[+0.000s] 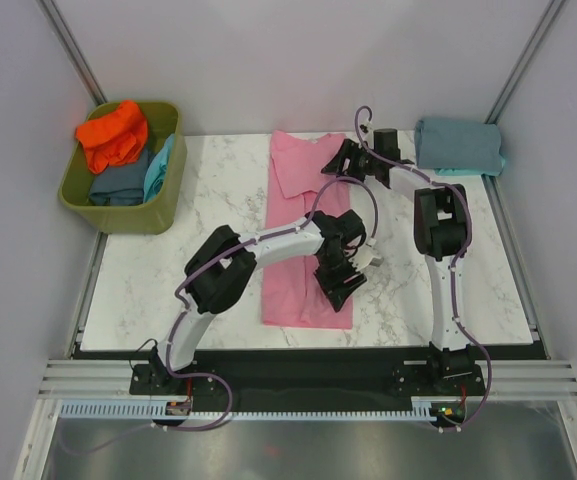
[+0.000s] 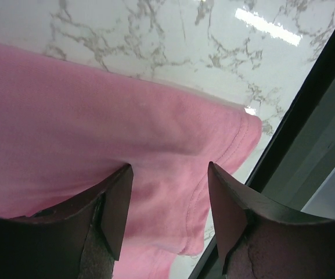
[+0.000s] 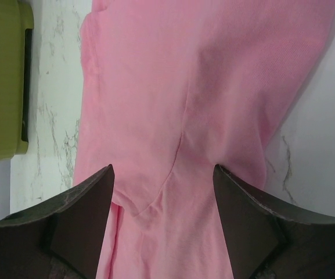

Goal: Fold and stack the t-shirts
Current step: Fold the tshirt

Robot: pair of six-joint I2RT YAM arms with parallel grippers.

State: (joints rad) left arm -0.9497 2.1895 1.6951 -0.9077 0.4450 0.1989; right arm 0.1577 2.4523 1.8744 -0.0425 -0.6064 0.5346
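A pink t-shirt [image 1: 298, 225] lies as a long narrow strip down the middle of the marble table [image 1: 168, 270]. My left gripper [image 1: 339, 288] hovers over its near right corner, jaws open. In the left wrist view the stitched hem of the pink t-shirt [image 2: 155, 133] shows between the fingers of the left gripper [image 2: 168, 170]. My right gripper [image 1: 336, 162] is at the shirt's far right edge, also open. In the right wrist view the right gripper [image 3: 162, 170] spans a sleeve seam of the pink t-shirt [image 3: 173, 87]. Neither gripper holds any cloth.
A folded grey-blue t-shirt [image 1: 458, 143] rests at the back right corner with a turquoise edge [image 1: 473, 171] under it. The olive tub [image 1: 160, 208] at the back left holds orange [image 1: 113, 133], slate-blue [image 1: 118, 186] and turquoise [image 1: 159, 165] shirts. The table's black front edge [image 2: 295, 139] runs near the left gripper.
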